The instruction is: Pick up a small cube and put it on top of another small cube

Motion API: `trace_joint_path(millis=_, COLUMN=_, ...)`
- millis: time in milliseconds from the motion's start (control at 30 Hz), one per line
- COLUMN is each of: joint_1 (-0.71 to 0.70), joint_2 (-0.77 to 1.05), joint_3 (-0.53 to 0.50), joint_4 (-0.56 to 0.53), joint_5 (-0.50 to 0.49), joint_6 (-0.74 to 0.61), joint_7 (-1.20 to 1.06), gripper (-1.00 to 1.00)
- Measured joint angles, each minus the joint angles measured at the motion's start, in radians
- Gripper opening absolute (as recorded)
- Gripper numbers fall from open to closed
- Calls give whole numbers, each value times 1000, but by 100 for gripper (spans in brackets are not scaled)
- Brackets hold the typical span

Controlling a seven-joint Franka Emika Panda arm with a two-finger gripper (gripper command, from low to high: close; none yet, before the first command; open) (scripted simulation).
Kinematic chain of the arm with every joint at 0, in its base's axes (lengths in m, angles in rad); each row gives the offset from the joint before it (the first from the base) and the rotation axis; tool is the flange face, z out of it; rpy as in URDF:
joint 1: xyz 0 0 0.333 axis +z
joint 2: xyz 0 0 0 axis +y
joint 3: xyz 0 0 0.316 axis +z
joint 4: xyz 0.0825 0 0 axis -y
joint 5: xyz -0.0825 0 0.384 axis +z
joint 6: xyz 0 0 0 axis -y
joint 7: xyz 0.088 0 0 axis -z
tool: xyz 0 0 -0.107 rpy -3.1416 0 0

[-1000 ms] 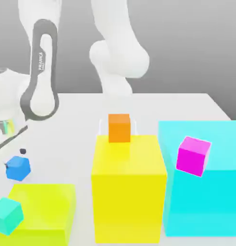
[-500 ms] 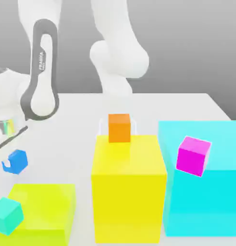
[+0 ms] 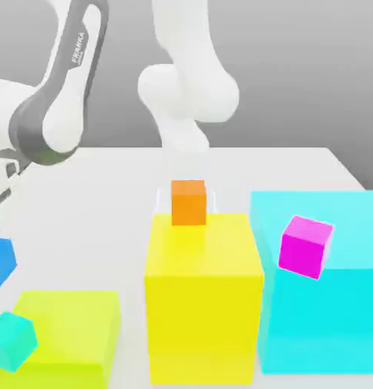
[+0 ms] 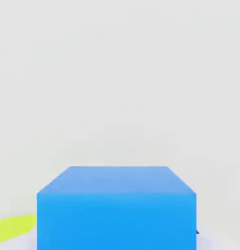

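Four small cubes: bright blue cube (image 3: 1, 260) far left, pinched by the closed hand, teal (image 3: 12, 341), orange (image 3: 188, 201), magenta (image 3: 305, 246); three big blocks.

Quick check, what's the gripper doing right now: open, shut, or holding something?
Gripper: shut on the small bright blue cube, which sits at the exterior view's left edge.

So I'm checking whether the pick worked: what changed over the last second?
The small blue cube moved toward the exterior view's left edge as the arm swung up and left; the tool is shut on it, seen close in the hand view. The orange cube, magenta cube, teal cube and big blocks stayed put.
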Motion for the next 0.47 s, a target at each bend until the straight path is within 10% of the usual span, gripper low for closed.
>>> trace_joint_path(millis=267, joint_1=88, joint_2=89, joint_3=57, joint_4=137, joint_5=-13, joint_6=-49, joint_7=67, gripper=-100)
trace_joint_path(millis=300, joint_1=90, joint_2=116, joint_3=56, joint_4=131, joint_5=-17, joint_6=-16, joint_7=70, gripper=100)
trace_joint_path(millis=467, joint_1=90, joint_2=116, joint_3=56, joint_4=131, joint_5=-17, joint_6=-16, joint_7=70, gripper=100)
